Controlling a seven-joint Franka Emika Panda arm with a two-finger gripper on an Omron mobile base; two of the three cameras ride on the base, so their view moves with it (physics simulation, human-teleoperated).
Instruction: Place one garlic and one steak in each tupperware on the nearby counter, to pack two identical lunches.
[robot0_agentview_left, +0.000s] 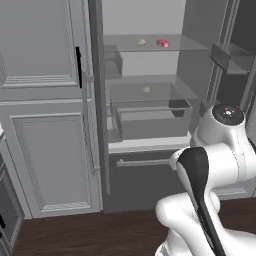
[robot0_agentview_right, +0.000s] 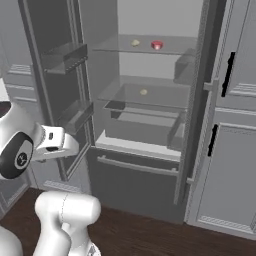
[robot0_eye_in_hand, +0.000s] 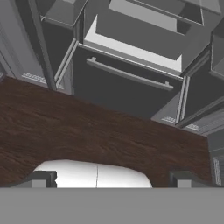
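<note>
An open fridge stands ahead. On its top glass shelf a pale garlic (robot0_agentview_left: 142, 42) (robot0_agentview_right: 135, 43) lies left of a red steak (robot0_agentview_left: 162, 43) (robot0_agentview_right: 157, 45). A second garlic (robot0_agentview_left: 146, 90) (robot0_agentview_right: 144, 92) rests on the shelf below. My gripper (robot0_eye_in_hand: 113, 179) is open and holds nothing. Its fingertips (robot0_eye_in_hand: 41, 179) stand wide apart and point down at the dark wooden floor in front of the fridge, well below the food. The tupperware and the counter are out of view.
The fridge doors stand open on both sides, carrying door bins (robot0_agentview_left: 232, 56) (robot0_agentview_right: 65, 56). A clear drawer (robot0_agentview_left: 152, 117) sits pushed in under the lower shelf, above a bottom drawer with a bar handle (robot0_eye_in_hand: 129, 75). Grey cabinets (robot0_agentview_left: 45, 100) (robot0_agentview_right: 235, 125) flank the fridge.
</note>
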